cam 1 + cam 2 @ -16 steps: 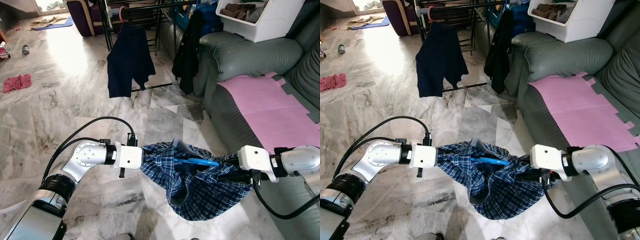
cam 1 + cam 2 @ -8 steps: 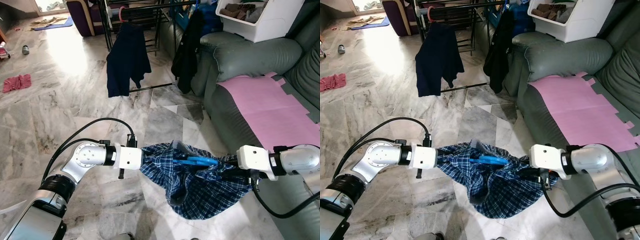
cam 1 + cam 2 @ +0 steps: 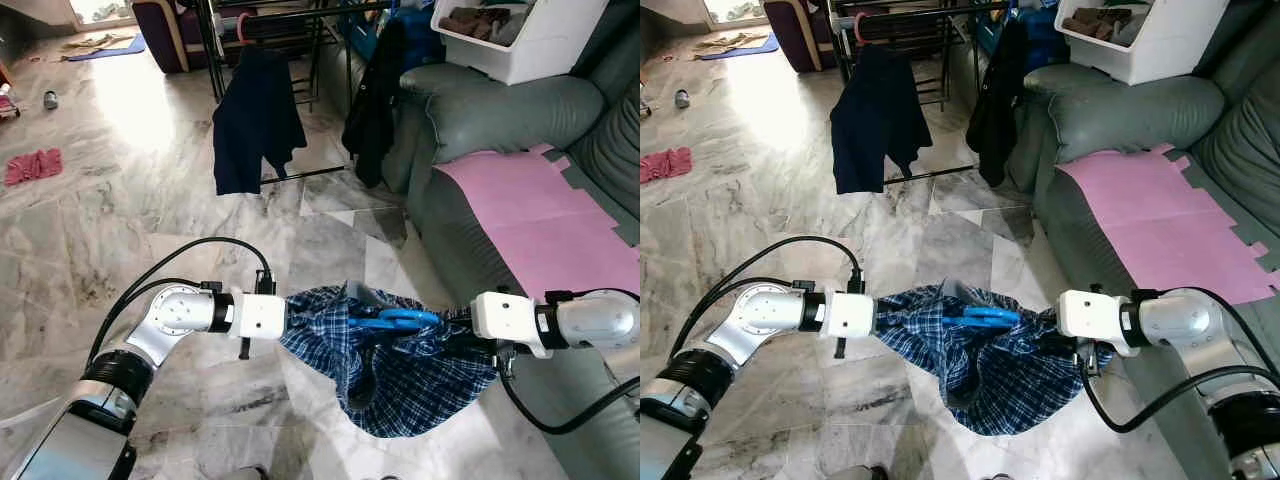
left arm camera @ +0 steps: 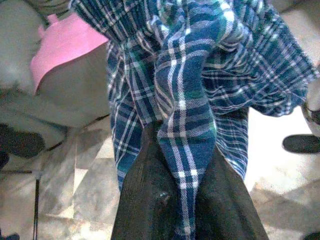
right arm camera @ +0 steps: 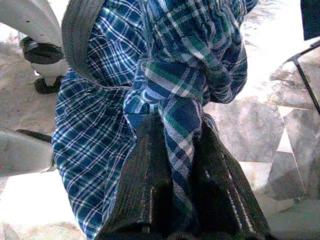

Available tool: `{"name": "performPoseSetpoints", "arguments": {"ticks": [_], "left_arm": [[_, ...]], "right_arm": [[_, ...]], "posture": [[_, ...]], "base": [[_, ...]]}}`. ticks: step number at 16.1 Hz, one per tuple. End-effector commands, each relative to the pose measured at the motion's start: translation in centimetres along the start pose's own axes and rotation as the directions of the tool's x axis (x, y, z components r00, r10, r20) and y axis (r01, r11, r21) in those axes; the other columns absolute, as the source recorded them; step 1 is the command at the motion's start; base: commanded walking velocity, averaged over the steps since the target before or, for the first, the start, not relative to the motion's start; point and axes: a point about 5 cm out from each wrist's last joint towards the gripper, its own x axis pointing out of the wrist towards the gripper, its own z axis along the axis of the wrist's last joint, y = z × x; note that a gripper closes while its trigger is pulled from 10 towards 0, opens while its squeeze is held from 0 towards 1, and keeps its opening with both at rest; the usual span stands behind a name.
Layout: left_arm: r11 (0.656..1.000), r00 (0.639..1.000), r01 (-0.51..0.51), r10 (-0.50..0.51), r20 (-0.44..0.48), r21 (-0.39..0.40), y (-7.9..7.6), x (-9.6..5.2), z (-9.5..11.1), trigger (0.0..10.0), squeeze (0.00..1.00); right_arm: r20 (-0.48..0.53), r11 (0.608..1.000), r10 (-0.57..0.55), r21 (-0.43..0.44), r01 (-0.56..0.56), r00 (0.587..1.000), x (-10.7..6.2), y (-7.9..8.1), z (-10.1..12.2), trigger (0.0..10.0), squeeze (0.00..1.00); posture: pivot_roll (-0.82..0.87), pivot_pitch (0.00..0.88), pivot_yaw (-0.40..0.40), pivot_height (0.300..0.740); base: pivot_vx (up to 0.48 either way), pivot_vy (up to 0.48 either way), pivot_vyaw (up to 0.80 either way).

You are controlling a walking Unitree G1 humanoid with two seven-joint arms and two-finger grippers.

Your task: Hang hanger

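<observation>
Both grippers clamp the pair of shorts: my left gripper point(image 4: 187, 200) and right gripper point(image 5: 172, 190) each pinch a fold, stretching it between them. Its blue hanger point(image 3: 390, 320) lies across the top, seemingly partly inside. Hanging remains; the rack point(image 3: 290, 20) stands well ahead of me.

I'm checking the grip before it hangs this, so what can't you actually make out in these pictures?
- Blue hanger: head views, mostly buried in the plaid shorts; hook not visible.
- Left gripper and right gripper: fingertips wrapped in cloth.
- Drying rack: top rail cut off by the frame edge.
</observation>
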Motion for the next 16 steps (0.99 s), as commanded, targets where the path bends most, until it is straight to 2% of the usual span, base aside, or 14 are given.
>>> {"name": "performPoseSetpoints", "arguments": {"ticks": [1,3,5,8,10,12,13,14,15,16], "left_arm": [[0.993,0.997,-0.077,0.078,0.009,-0.093,0.6,-0.2,-0.2,10.0,1.00],[0.996,0.998,-0.053,0.055,0.032,-0.074,0.1,0.2,0.2,10.0,1.00],[0.999,0.998,-0.028,0.029,0.055,-0.019,-0.5,0.5,0.6,10.0,1.00],[0.998,0.993,-0.054,0.056,0.105,-0.024,-0.1,0.6,1.5,10.0,1.00],[0.999,0.994,-0.041,0.038,0.103,0.028,-0.5,0.3,1.8,10.0,1.00],[0.992,0.986,-0.126,0.124,0.109,0.007,0.2,-0.1,2.4,10.0,1.00],[0.982,0.976,-0.184,0.187,0.109,-0.037,0.4,-0.4,2.4,10.0,1.00],[0.962,0.964,-0.242,0.254,0.083,-0.128,0.1,-0.7,1.9,10.0,1.00],[0.915,0.935,-0.332,0.351,0.050,-0.230,-0.3,-1.1,1.2,10.0,1.00],[0.848,0.893,-0.434,0.450,-0.021,-0.304,-0.8,-1.6,0.2,10.0,1.00]], "right_arm": [[-0.004,1.000,-0.014,0.003,0.014,1.000,0.0,-0.2,-0.1,0.0,0.00],[-0.002,0.999,-0.032,0.005,0.032,0.999,0.2,-0.2,-0.3,0.0,0.00],[-0.025,0.998,-0.070,0.008,0.070,0.997,0.5,-0.6,-0.5,0.0,0.00],[-0.064,0.992,-0.123,0.028,0.125,0.990,1.0,-1.0,-0.8,0.0,0.00],[-0.104,0.978,-0.189,0.066,0.196,0.976,1.6,-0.8,-1.6,0.0,0.00],[-0.123,0.953,-0.271,0.108,0.284,0.955,2.1,-0.7,-2.0,0.0,0.00],[-0.135,0.934,-0.308,0.147,0.326,0.942,2.3,-0.4,-2.4,0.0,0.00],[-0.145,0.900,-0.357,0.212,0.381,0.923,2.5,-0.1,-2.7,0.0,0.00],[-0.141,0.843,-0.415,0.313,0.438,0.899,2.7,0.2,-2.8,0.0,0.00],[-0.158,0.761,-0.497,0.392,0.516,0.853,2.6,0.3,-3.1,0.0,0.00]], "posture": [[-0.06,0.101,-0.001,0.740],[-0.06,0.103,-0.004,0.740],[-0.06,0.102,-0.004,0.740],[-0.06,0.099,-0.003,0.740],[-0.05,0.100,0.002,0.740],[-0.06,0.099,0.007,0.740],[-0.05,0.099,0.008,0.740],[-0.05,0.098,0.004,0.740],[-0.05,0.100,0.001,0.740],[-0.05,0.103,-0.001,0.740]], "base": [[0.000,0.000,0.00],[0.000,0.000,0.00],[0.000,0.000,0.00],[0.000,0.000,0.00],[0.000,0.000,0.00],[0.000,0.000,0.00],[0.000,0.000,0.00],[0.000,0.000,0.00],[0.000,0.000,0.00],[0.000,0.000,0.00]]}}
